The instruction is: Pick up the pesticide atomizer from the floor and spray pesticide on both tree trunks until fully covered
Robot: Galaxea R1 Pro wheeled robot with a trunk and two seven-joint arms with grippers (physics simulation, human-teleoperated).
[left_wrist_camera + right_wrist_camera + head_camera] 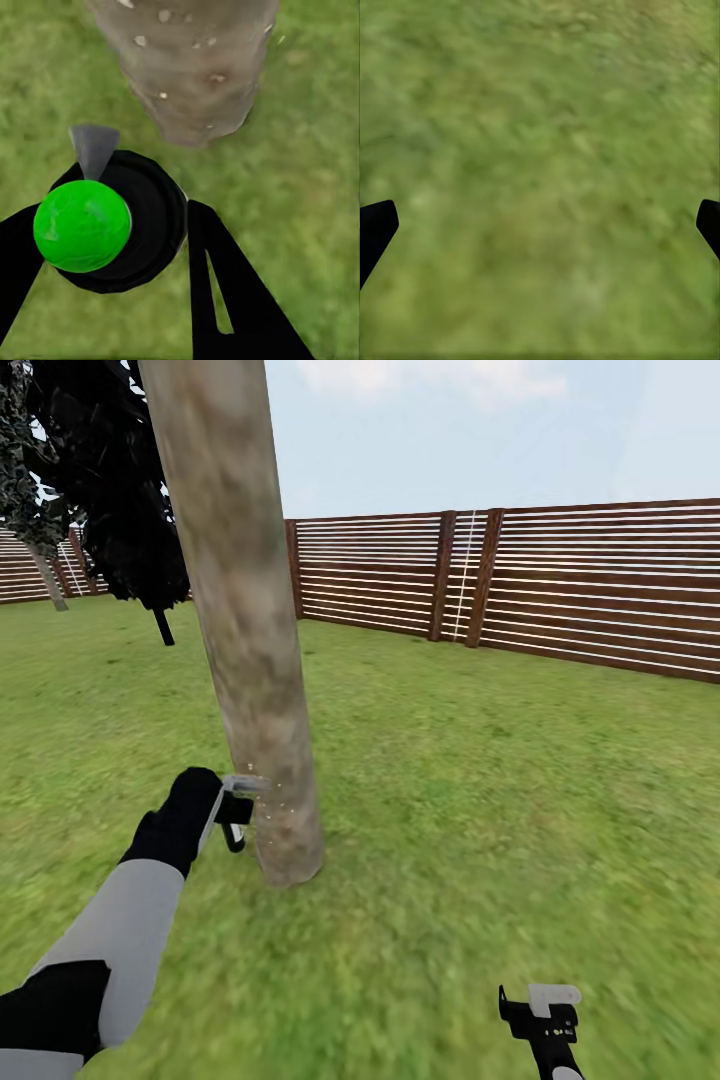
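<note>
Left wrist view: atomizer [112, 225] between closed jaws (nozzle toward tree trunk [195, 67]).

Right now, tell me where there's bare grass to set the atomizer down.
Open grass runs from the tree trunk toward the wooden fence, and around the right gripper, whose jaws are spread over bare lawn. It is crowded at the trunk's base, where the left gripper holds the atomizer close to the bark.
</note>
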